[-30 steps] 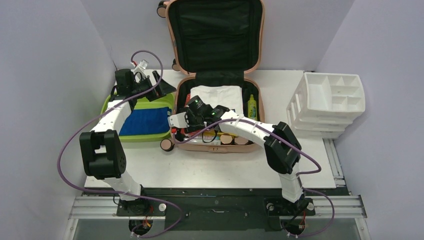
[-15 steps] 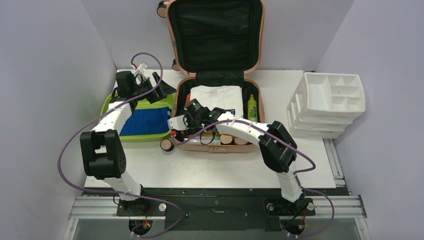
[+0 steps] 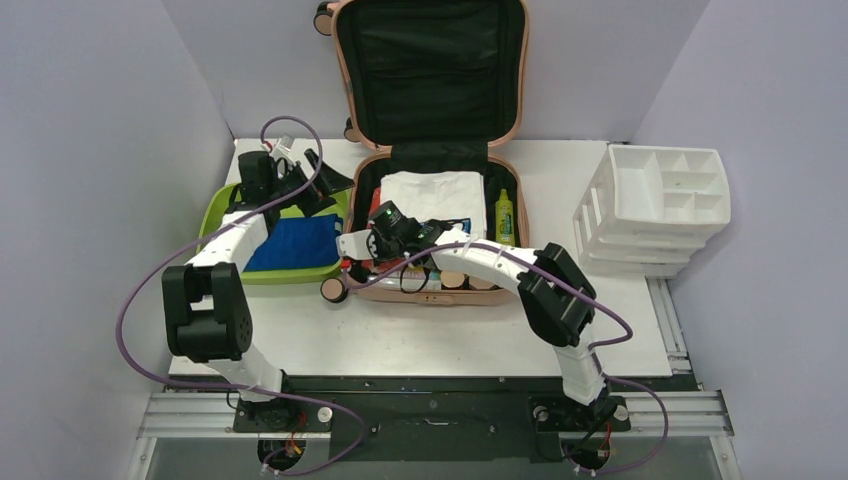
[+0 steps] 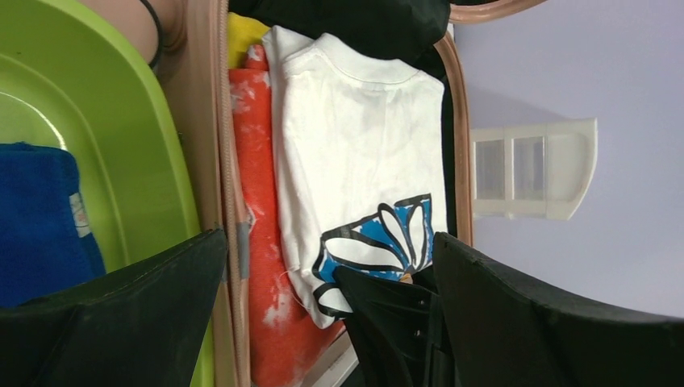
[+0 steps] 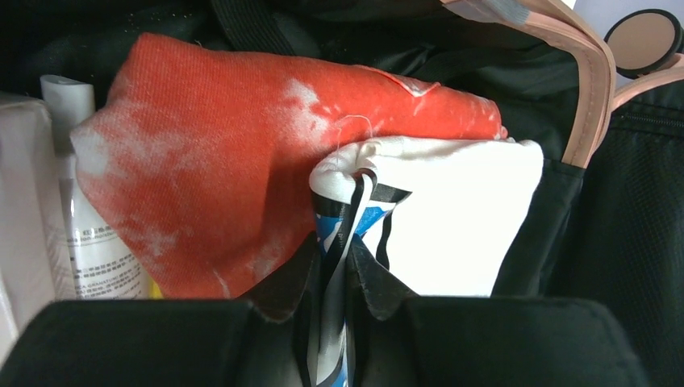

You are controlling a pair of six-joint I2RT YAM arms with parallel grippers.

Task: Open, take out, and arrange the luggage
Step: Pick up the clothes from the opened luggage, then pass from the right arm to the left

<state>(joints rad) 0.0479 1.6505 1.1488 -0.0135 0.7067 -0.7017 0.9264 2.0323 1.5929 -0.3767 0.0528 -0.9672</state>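
With the luggage [image 3: 430, 70] open at the far middle of the table [image 3: 400, 340], the right gripper [image 5: 335, 274] pinched the printed edge of the white T-shirt [image 5: 452, 218]; a slow, vertical lift was advised, leaving the orange cloth [image 5: 226, 161] behind.

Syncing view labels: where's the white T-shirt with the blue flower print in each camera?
Top external: white T-shirt centre, inside the luggage.
Left wrist: shirt fills the middle, print at the bottom.
Right wrist: shirt centre-right, pinched by the right gripper.
Shared landmark: the luggage's pink rim, in all three.
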